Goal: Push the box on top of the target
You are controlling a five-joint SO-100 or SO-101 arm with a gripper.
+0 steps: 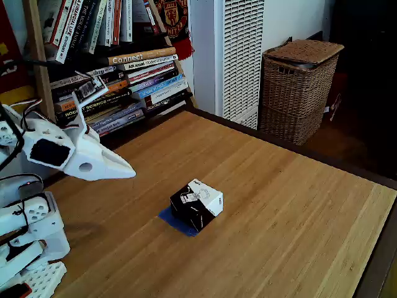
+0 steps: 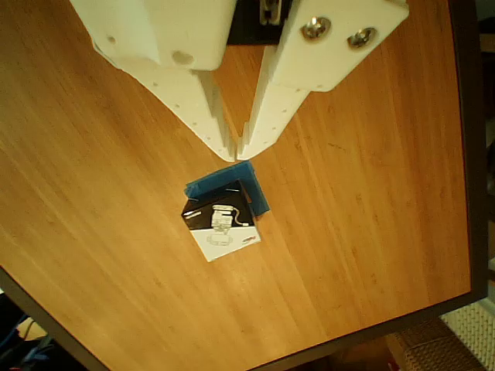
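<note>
The white claw (image 2: pixel 236 151) hung above the desk (image 2: pixel 371 193) with its two tapered fingers (image 2: pixel 203 108) pressed together at the tips, nothing between them. In the other view the tips pointed down toward the blue tape of the target (image 2: pixel 246 182), stopping just short of it in the picture. In the fixed view the claw (image 1: pixel 127 171) was raised off the wood at the left, its pointed end aimed right, apart from the box (image 1: pixel 196 204).

The box (image 2: pixel 222 222), black and white with small printed graphics on its white faces, sat on the desk (image 1: pixel 279 205) over part of the target (image 1: pixel 174 221). In the other view it covered the lower portion of the blue square, leaving the upper edge and right side showing. In the fixed view only a blue corner peeked out at the box's lower left.

Beyond the desk's far edge stood a leaning shelf of books (image 1: pixel 124 81), a white slatted unit (image 1: pixel 239 56) and a wicker basket (image 1: pixel 299 87).
</note>
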